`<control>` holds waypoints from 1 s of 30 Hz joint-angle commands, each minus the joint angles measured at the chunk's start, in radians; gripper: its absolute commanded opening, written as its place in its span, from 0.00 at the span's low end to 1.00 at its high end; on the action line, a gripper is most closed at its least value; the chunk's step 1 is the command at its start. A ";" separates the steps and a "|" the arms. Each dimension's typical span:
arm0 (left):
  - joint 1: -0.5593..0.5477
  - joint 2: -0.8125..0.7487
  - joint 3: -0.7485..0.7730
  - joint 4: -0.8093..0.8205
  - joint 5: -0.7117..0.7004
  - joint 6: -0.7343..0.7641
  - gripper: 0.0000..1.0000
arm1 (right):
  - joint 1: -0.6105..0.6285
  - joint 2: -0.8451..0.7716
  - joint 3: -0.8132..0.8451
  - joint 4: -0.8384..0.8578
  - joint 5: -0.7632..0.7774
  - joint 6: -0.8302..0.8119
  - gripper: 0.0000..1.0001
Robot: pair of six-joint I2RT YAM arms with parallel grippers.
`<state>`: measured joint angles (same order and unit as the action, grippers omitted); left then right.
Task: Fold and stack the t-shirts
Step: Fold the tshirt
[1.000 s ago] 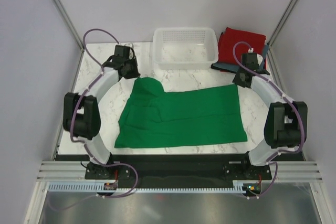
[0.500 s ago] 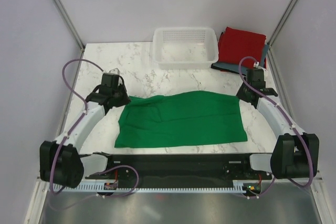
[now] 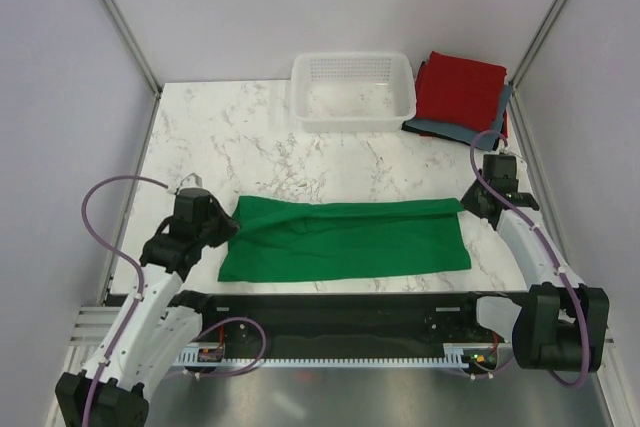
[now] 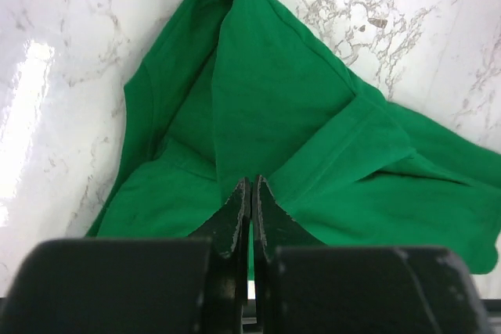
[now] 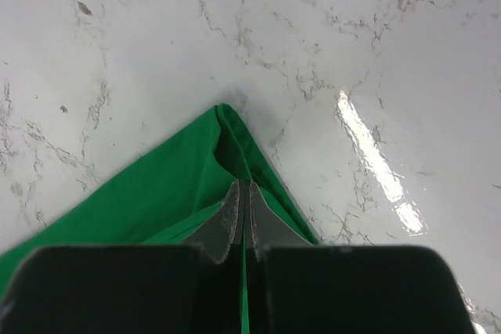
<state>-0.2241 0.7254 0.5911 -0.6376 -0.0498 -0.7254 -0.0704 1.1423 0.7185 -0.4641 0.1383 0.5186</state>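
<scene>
Both arms have drawn the far edge of the green t-shirt (image 3: 350, 240) toward the near side, doubling it on the surface (image 3: 230, 127). I see left tool (image 4: 251, 187) and right tool (image 5: 243, 189) each clenched on its cloth. First fold under way; next, I reckon: lay edges flush, release.

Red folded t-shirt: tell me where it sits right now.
In the top view, the red folded t-shirt lies at the far right corner of the table, on top of a grey-blue folded shirt, just right of the white mesh basket.
</scene>
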 commanded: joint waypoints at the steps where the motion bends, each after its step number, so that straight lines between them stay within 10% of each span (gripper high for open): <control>1: -0.004 -0.063 -0.048 -0.030 0.010 -0.152 0.02 | -0.014 -0.029 -0.030 0.010 -0.003 0.029 0.00; 7: -0.030 -0.263 -0.129 -0.071 -0.004 -0.295 0.18 | -0.026 -0.055 -0.071 0.008 -0.014 0.044 0.08; 11: -0.034 -0.374 -0.134 -0.115 0.004 -0.351 0.36 | -0.037 -0.067 -0.047 -0.002 -0.011 0.040 0.83; 12: -0.034 -0.388 -0.126 -0.129 0.001 -0.359 0.36 | -0.039 -0.065 -0.034 -0.010 -0.006 0.035 0.86; 20: -0.034 -0.327 -0.165 -0.015 0.004 -0.313 0.29 | -0.022 -0.020 0.022 0.111 -0.285 0.023 0.78; 30: -0.090 0.253 -0.188 0.357 0.088 -0.238 0.27 | 0.195 0.283 0.059 0.140 -0.318 -0.048 0.78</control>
<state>-0.3096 0.9043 0.4187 -0.4511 0.0040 -1.0080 0.1257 1.4162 0.7780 -0.3489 -0.1596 0.5053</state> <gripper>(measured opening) 0.274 0.782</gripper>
